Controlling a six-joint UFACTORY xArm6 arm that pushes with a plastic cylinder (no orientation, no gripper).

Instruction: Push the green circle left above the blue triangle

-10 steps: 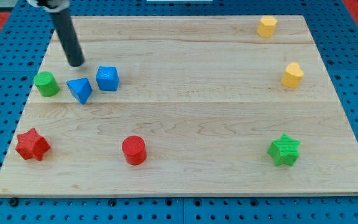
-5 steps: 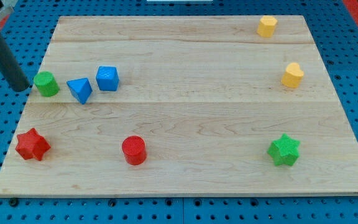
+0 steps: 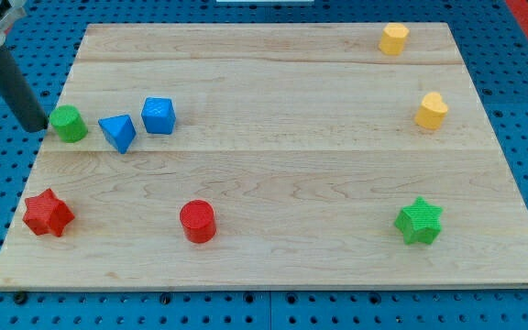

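The green circle (image 3: 67, 123) sits near the board's left edge, in the upper half. The blue triangle (image 3: 117, 132) lies just to its right, a little lower. A blue cube (image 3: 158, 115) stands right of the triangle. My tip (image 3: 35, 126) is at the board's left edge, just left of the green circle, very close to it or touching it. The dark rod rises from the tip toward the view's top left.
A red star (image 3: 47, 213) lies at the lower left and a red circle (image 3: 197, 221) at the lower middle. A green star (image 3: 419, 220) is at the lower right. Two yellow blocks (image 3: 393, 38) (image 3: 432, 110) sit at the upper right.
My tip moved from above the blue triangle to the left of the green circle, then edged slightly right. No block has visibly moved.
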